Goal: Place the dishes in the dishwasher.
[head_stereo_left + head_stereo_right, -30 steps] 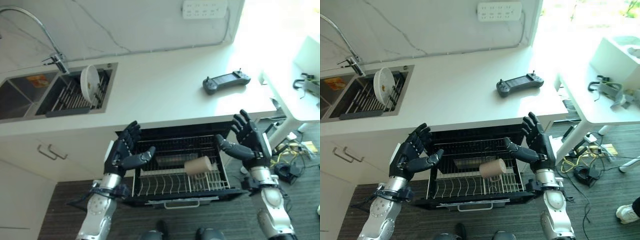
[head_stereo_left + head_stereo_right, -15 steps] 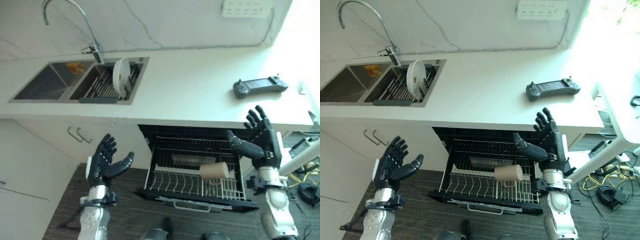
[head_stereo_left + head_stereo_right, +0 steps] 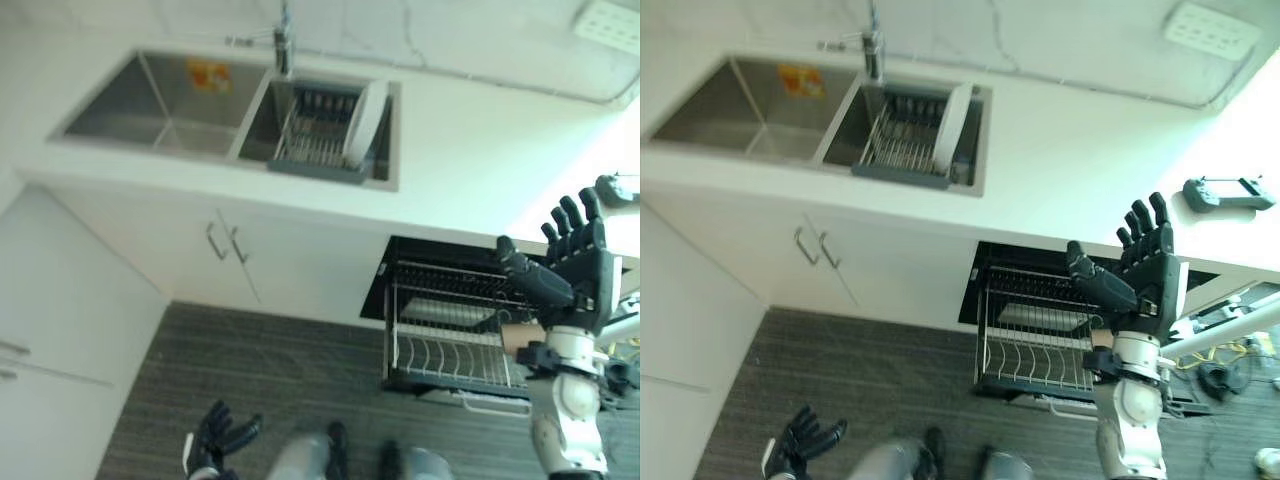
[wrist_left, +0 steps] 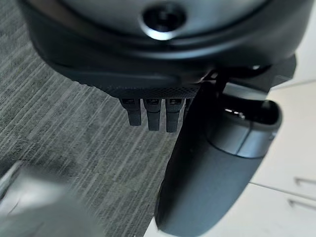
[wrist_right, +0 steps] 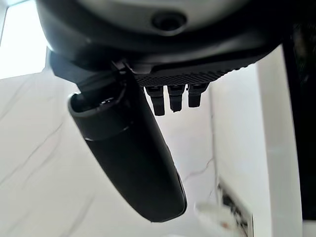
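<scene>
Our hands hold nothing.
Right hand (image 3: 1145, 262) spread open above the dishwasher rack (image 3: 1035, 345); left hand (image 3: 798, 447) open near the floor.

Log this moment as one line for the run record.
left hand: open, low, empty | right hand: open, raised, empty | plate: in sink rack | dishwasher rack: pulled out

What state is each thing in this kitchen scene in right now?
Black dishwasher rack: pulled out.
White round plate: standing on edge in the sink's drying rack.
White cupboard doors: closed.
Left robot hand: open, empty.
Right robot hand: open, empty.
</scene>
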### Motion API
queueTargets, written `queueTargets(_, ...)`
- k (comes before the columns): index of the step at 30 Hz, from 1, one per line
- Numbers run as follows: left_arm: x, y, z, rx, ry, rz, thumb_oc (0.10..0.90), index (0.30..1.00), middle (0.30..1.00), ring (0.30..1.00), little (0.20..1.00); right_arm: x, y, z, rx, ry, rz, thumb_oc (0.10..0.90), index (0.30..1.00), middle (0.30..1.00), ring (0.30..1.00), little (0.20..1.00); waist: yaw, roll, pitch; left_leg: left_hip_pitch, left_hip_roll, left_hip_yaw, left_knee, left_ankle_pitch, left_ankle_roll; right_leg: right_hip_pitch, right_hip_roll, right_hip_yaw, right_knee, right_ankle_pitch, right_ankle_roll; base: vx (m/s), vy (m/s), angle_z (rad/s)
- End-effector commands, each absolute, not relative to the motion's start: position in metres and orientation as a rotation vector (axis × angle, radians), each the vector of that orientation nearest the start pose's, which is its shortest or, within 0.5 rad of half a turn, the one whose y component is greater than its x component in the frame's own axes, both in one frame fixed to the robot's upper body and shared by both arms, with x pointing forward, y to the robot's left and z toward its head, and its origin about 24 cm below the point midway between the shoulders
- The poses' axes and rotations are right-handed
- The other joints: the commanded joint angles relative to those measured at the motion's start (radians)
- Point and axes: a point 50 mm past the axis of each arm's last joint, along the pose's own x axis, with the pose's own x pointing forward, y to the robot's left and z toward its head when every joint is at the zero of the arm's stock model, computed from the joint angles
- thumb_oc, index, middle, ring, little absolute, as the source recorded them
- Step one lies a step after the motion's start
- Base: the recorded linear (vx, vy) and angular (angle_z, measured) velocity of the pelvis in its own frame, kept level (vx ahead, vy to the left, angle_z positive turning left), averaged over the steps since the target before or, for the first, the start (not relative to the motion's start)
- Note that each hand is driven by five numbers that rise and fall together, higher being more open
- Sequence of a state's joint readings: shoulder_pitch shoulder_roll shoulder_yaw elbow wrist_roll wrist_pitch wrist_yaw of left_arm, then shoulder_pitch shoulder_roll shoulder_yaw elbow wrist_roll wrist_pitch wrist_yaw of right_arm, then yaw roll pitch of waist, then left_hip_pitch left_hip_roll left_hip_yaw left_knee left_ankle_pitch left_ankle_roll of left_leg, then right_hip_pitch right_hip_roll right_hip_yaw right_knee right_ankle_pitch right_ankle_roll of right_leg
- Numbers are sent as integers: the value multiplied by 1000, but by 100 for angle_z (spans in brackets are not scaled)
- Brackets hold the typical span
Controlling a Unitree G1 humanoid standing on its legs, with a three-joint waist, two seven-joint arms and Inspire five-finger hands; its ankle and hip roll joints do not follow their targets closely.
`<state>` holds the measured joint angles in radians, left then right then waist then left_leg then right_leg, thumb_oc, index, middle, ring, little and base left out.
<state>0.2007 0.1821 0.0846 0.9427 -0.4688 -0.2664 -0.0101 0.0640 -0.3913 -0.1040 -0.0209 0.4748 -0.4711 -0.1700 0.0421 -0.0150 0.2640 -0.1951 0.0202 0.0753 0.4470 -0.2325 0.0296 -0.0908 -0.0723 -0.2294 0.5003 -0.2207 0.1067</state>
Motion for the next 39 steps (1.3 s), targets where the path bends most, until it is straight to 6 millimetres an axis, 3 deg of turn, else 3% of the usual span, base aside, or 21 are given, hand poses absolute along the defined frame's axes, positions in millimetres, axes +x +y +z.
queueTargets(1, 83, 235, -145, -283, 871, 359, 800, 900, 900, 900, 900, 228, -275, 166, 64, -799, -280, 800, 900, 900, 900, 900, -20, 25, -30, 127, -61, 21, -147, -77, 64, 77, 84, -31, -200, 25, -51, -43, -90, -9)
queueTargets(2, 77, 232, -150, -296, 930, 366, 800, 900, 900, 900, 900, 228, -277, 169, 56, -799, -278, 800, 900, 900, 900, 900, -29, 21, -28, 129, -64, 25, -147, -75, 58, 75, 92, -16, -200, -14, -67, -23, -97, -10)
queueTargets(5, 67, 228, -156, -298, 994, 357, 800, 900, 900, 900, 900, 228, -278, 172, 44, -797, -270, 800, 900, 900, 900, 900, -44, 19, -29, 145, -67, 41, -147, -68, 47, 74, 95, -5, -200, -47, -85, 28, -78, 12)
queueTargets(14, 57, 226, -163, -198, 1149, 310, 800, 900, 900, 900, 900, 230, -270, 170, 30, -770, -256, 800, 900, 900, 900, 900, -75, 29, -29, 192, -60, 65, -147, -71, 29, 96, 99, 9, -200, -62, -97, 75, -81, 2)
queueTargets(23, 50, 226, -166, -105, 1217, 309, 800, 900, 900, 900, 900, 233, -260, 172, 4, -777, -243, 800, 900, 900, 900, 900, -71, 23, -7, 238, -78, 70, -147, -69, 25, 118, 82, 22, -200, -66, -116, 87, -58, -1)
queueTargets(25, 49, 225, -166, -96, 1221, 316, 800, 900, 900, 900, 900, 233, -260, 172, -8, -776, -245, 800, 900, 900, 900, 900, -60, 6, 2, 249, -97, 66, -138, -32, 14, 128, 66, 36, -200, -67, -125, 109, -60, -11)
queueTargets(27, 47, 224, -167, -82, 1238, 312, 800, 900, 900, 900, 900, 233, -261, 171, -11, -777, -249, 800, 900, 900, 900, 900, -50, 0, 17, 194, -91, 49, -78, 14, -7, 134, 70, 44, -200, -62, -133, 111, -54, -9)
queueTargets(29, 38, 220, -169, -89, 1269, 311, 800, 900, 900, 900, 900, 236, -254, 172, -25, -788, -224, 800, 900, 900, 900, 900, -30, 13, 30, 146, -78, 21, -147, 75, -27, 150, 91, 54, -200, -66, -126, 173, 34, 1)
queueTargets(32, 30, 217, -171, -119, 1288, 331, 800, 900, 900, 900, 900, 242, -247, 176, -33, -794, -185, 800, 900, 900, 900, 900, -8, 29, 38, 48, -51, -21, -147, 133, -60, 166, 117, 64, -200, -82, -130, 157, 91, -47)
queueTargets(33, 23, 214, -172, -145, 1304, 350, 800, 900, 900, 900, 900, 246, -240, 180, -42, -801, -151, 800, 900, 900, 900, 900, 10, 36, 38, -22, -32, -65, -147, 180, -83, 183, 127, 80, -200, -99, -136, 233, 191, -75)
queueTargets(34, 19, 215, -172, -158, 1315, 358, 800, 900, 900, 900, 900, 248, -237, 182, -53, -808, -129, 800, 900, 900, 900, 900, 18, 39, 35, -49, -24, -84, -147, 191, -86, 195, 126, 91, -200, -107, -135, 304, 254, -77)
queueTargets(36, 17, 216, -173, -154, 1326, 355, 800, 900, 900, 900, 900, 249, -234, 185, -65, -818, -103, 800, 900, 900, 900, 900, 22, 38, 30, -55, -15, -102, -147, 190, -80, 204, 115, 106, -200, -113, -132, 274, 282, -105)
queueTargets(39, 22, 224, -172, -120, 1333, 351, 800, 900, 900, 900, 900, 247, -234, 189, -81, -832, -90, 800, 900, 900, 900, 900, 8, 41, -5, 2, -25, -57, -147, 80, -25, 220, 65, 86, -200, -119, -101, 382, 464, -110)
